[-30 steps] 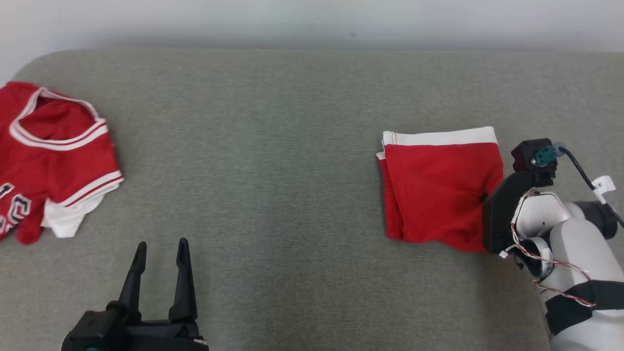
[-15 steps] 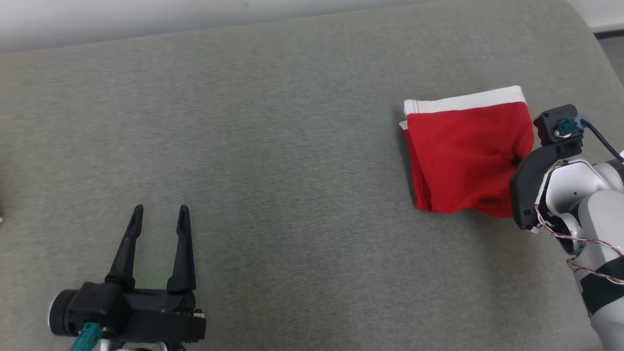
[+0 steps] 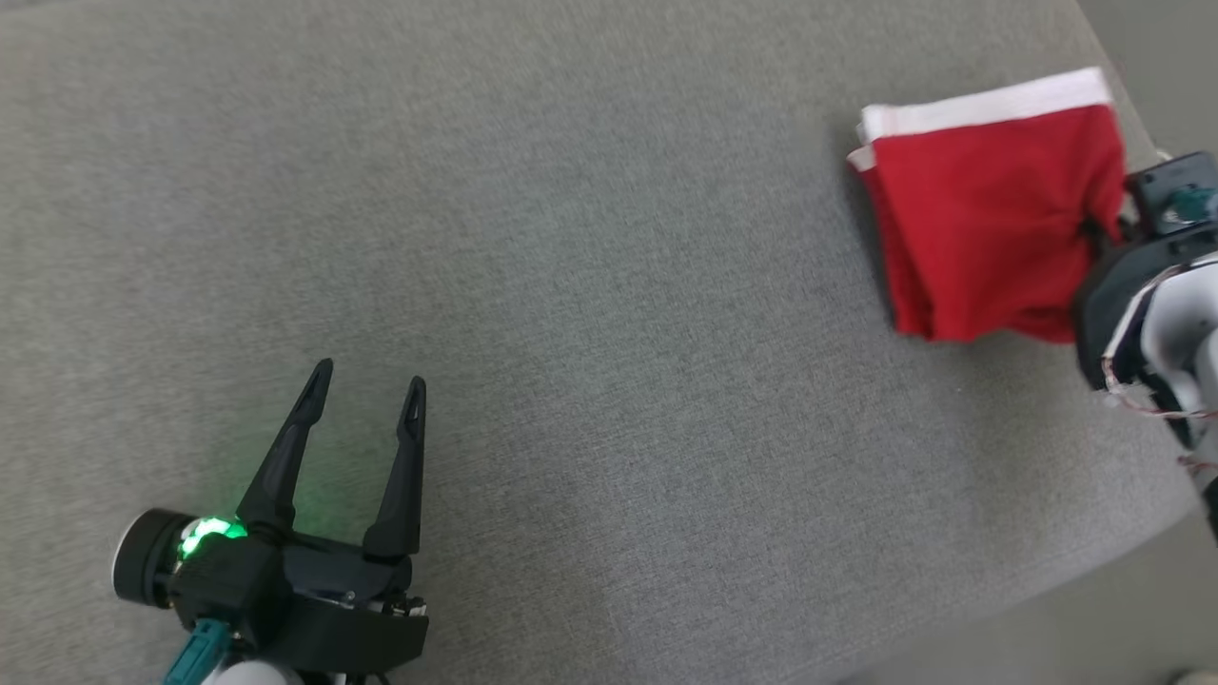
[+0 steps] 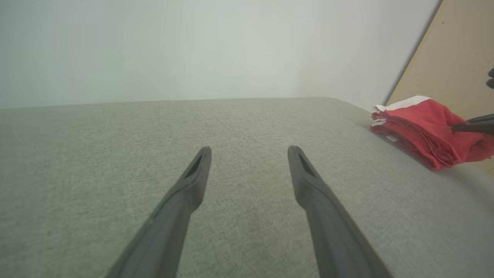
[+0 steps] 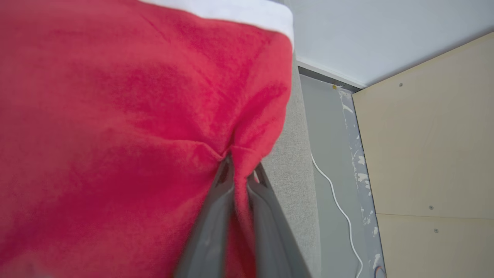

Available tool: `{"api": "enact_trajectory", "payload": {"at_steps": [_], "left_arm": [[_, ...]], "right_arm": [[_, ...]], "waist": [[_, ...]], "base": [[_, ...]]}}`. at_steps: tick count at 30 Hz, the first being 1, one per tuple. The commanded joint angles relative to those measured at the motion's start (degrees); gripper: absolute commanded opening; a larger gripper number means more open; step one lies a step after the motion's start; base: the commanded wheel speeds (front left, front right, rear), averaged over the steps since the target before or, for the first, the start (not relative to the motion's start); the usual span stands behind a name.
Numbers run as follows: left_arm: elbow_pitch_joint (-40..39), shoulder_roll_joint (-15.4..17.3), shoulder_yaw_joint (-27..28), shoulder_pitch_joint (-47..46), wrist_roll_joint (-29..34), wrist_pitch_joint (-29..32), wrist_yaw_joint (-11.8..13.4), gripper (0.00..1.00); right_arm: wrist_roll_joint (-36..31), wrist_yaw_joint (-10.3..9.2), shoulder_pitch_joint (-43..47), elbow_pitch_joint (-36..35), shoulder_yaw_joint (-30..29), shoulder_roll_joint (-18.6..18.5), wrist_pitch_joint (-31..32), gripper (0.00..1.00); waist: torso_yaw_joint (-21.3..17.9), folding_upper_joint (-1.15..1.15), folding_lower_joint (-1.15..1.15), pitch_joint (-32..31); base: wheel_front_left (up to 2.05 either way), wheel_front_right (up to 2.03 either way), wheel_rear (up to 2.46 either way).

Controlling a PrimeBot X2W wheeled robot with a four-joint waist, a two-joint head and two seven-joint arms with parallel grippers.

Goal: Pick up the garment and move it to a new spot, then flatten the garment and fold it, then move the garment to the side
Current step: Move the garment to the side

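The view has swung right; the garment, clenched in the right fingers, now lies upper right by the surface edge; left fingers spread, empty; the side move looks nearly done

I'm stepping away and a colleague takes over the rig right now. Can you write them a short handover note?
Left gripper: open, holding nothing, over the grey surface, well apart from the garment.
Right gripper: shut on a pinch of the red garment at its right edge.
Garment: folded into a compact stack, white band on the far side, at the right end of the surface, close to its edge.
Done: flattening and folding look finished.
Left: settle it at the side, probably about here, then open the right gripper and pull back.
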Motion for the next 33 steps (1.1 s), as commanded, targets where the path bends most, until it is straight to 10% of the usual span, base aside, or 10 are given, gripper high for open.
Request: {"api": "enact_trajectory", "payload": {"at_steps": [1, 18, 20, 21, 33], "left_arm": [[-0.58, 0.48, -0.32, -0.55, 0.28, -0.17, 0.07, 1.0], [-10.42, 5.94, -4.61, 0.86, 2.36, 1.42, 0.21, 1.0], [-10.67, 6.15, -4.53, 1.1, 2.14, 1.7, 0.31, 1.0], [-10.74, 6.16, -4.58, 1.2, 2.03, 1.83, 0.34, 1.0], [-8.78, 4.12, -5.37, 0.92, 0.2, 0.82, 0.89, 1.0]], "right_arm": [[-0.22, -0.15, -0.79, 0.76, -0.33, -0.54, -0.99, 0.0], [-6.78, -0.15, -7.47, 10.66, -9.14, -1.12, -18.56, 0.0], [-7.77, -0.15, -7.62, 11.2, -10.19, -0.71, -19.76, 0.37], [-8.43, -0.15, -7.61, 11.4, -10.51, -0.52, -20.35, 1.0], [-12.33, -0.15, -4.99, 10.59, -15.09, 1.3, -28.52, 1.0]], "waist": [[-1.63, -0.01, -0.01, 2.69], [-2.23, -0.01, -0.01, 9.16], [-2.34, -0.01, -0.01, 9.25], [-2.33, -0.01, -0.01, 9.22], [0.46, -0.01, -0.01, 5.35]], "base": [[0.0, 0.0, 0.0], [0.0, 0.0, 0.0], [0.0, 0.0, 0.0], [0.0, 0.0, 0.0], [0.0, 0.0, 0.0]]}}
